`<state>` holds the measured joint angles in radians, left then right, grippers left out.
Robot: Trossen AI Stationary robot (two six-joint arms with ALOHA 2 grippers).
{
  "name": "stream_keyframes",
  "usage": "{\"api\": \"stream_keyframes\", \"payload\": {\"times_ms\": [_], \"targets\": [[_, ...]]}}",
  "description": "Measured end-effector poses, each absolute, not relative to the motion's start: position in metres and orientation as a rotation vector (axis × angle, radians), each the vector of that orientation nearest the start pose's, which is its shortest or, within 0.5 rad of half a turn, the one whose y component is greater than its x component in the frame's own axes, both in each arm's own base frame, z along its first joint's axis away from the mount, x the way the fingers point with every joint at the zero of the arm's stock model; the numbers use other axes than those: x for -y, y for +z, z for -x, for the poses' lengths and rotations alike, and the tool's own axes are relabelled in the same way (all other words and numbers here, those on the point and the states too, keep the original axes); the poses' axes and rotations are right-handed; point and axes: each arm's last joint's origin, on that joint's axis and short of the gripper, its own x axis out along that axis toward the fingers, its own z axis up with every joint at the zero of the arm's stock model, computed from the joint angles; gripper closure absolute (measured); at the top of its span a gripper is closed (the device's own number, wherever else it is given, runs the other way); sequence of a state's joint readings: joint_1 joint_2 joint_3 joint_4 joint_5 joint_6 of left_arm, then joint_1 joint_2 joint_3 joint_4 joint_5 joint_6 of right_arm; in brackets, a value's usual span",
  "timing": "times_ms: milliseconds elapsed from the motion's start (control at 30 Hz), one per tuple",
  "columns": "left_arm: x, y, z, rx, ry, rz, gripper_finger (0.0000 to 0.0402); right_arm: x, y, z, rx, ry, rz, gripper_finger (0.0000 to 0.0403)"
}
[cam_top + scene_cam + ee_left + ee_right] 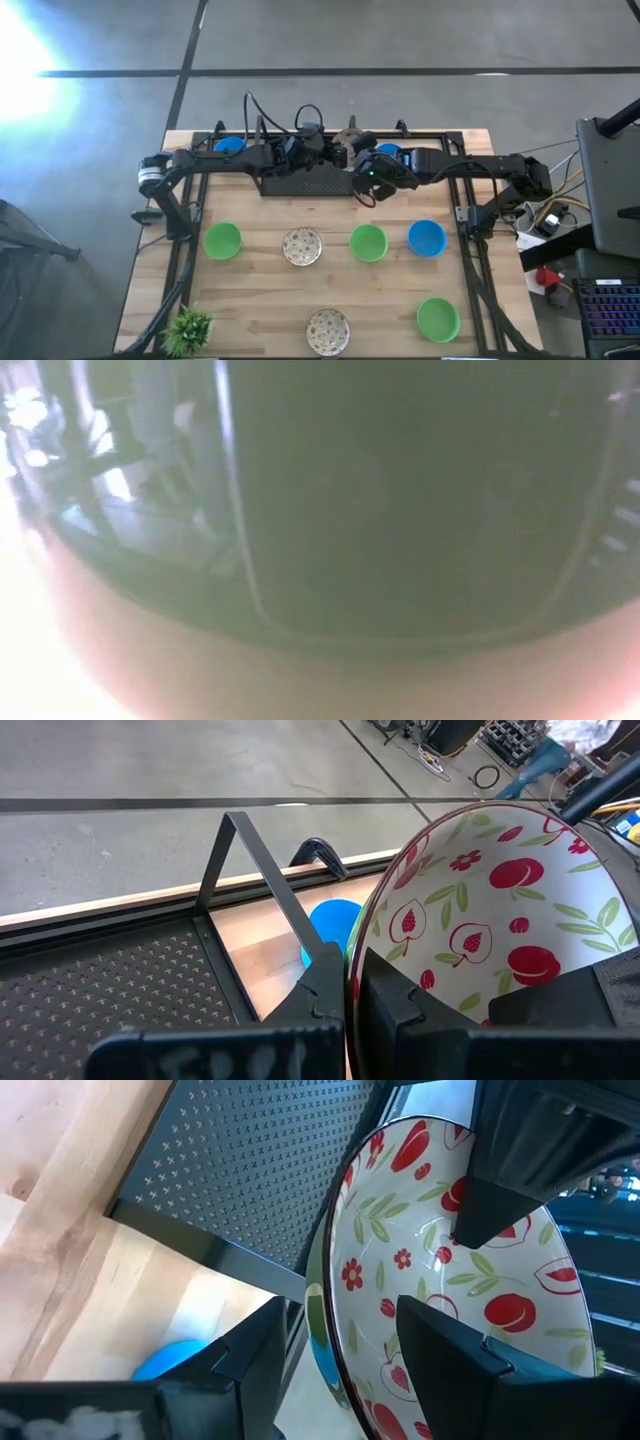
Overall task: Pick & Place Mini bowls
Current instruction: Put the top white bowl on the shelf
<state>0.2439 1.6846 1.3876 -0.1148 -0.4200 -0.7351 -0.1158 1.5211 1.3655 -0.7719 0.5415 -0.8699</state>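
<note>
A white mini bowl with a red fruit and green leaf pattern (490, 900) is held up on edge above the black mesh tray (300, 182) at the table's far middle. My left gripper (350, 990) is shut on its rim. My right gripper (340, 1370) is open. One finger stands inside the bowl (450, 1270) and one outside, with a gap showing on each side of the rim. In the high view both grippers meet at the bowl (350, 138). The low view is covered by something dark and blurred. My left gripper pinches the bowl's rim (352, 955) between its two fingers, one finger on the inner patterned wall and one on the outer wall. The bowl stands tipped up on its edge, its hollow facing sideways, lifted clear of the tray.
Two blue bowls (230, 145) (388, 152) lie at the tray's far corners. Nearer, a row holds green (222, 241), speckled (302, 246), green (368, 242) and blue (427, 238) bowls. At the near edge are a speckled bowl (328, 330), a green bowl (437, 318) and a spiky plant (188, 326).
</note>
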Motion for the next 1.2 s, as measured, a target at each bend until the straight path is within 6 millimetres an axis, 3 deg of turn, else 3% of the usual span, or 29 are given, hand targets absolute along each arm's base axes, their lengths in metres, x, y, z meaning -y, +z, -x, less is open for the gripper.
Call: {"api": "stream_keyframes", "payload": {"times_ms": [700, 1200], "targets": [[-0.118, 0.312, -0.367, -0.189, 0.802, 0.675, 0.0396, 0.049, 0.325, -0.305, -1.088, -0.266, 0.839, 0.0218], [-0.13, 0.314, -0.362, -0.188, 0.801, 0.696, 0.0397, 0.045, 0.346, -0.283, -1.009, -0.354, 0.698, 0.0218]]}}
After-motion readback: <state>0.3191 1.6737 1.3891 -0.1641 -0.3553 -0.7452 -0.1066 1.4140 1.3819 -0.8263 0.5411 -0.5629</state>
